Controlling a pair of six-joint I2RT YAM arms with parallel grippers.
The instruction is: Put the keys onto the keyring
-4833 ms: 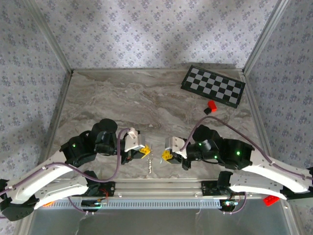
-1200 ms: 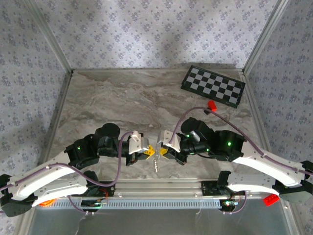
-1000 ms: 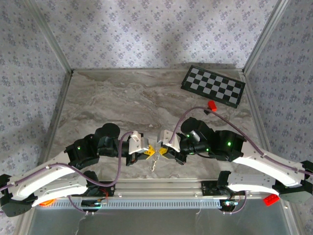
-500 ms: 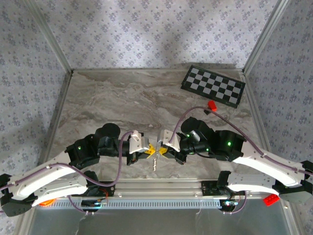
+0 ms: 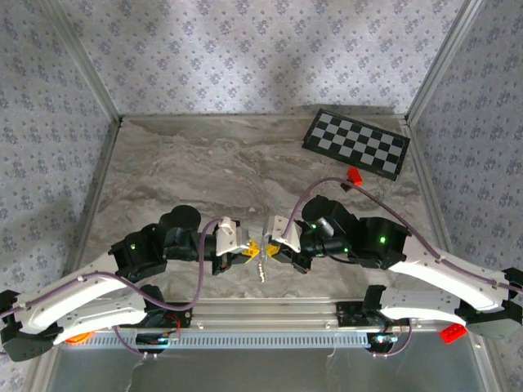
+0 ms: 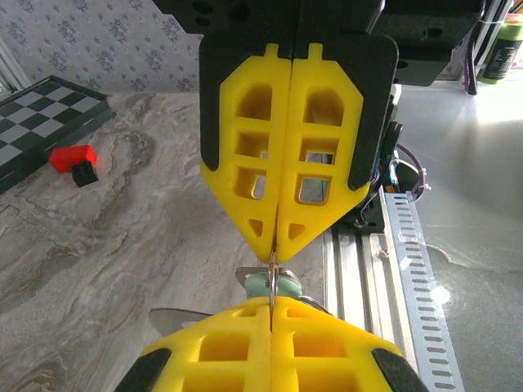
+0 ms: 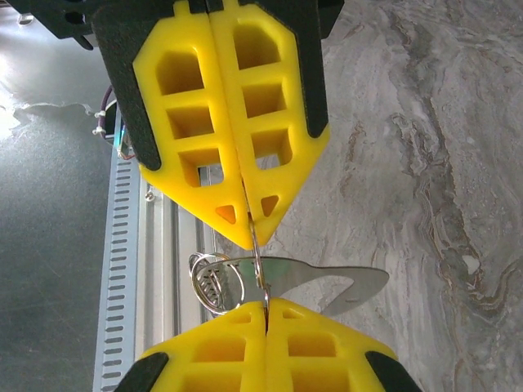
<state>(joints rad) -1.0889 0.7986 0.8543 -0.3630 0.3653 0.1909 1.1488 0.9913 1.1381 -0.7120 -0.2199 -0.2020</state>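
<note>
My left gripper [image 5: 248, 251] and right gripper [image 5: 272, 251] meet tip to tip near the table's front edge. Both are shut on one thin wire loop of the keyring [image 6: 272, 276], seen edge-on between the two pairs of yellow fingers. In the left wrist view my left gripper [image 6: 270, 307] is at the bottom, and the key's mint-green head [image 6: 263, 286] peeks out just behind the loop. In the right wrist view my right gripper [image 7: 266, 309] pinches the same loop [image 7: 258, 255], beside a small coiled ring [image 7: 211, 282] and a flat silvery blade [image 7: 335, 282]. The chain [image 5: 261, 270] dangles below.
A folded checkered board [image 5: 356, 143] lies at the back right, with a small red and black block [image 5: 352, 177] in front of it. Another red block [image 5: 451, 332] sits by the right arm's base. The slotted metal rail [image 5: 261, 336] runs along the near edge.
Since the earliest frame both grippers have closed in on each other, and their tips now meet over the keyring. Over the last second nothing but a slight sway of the chain.
</note>
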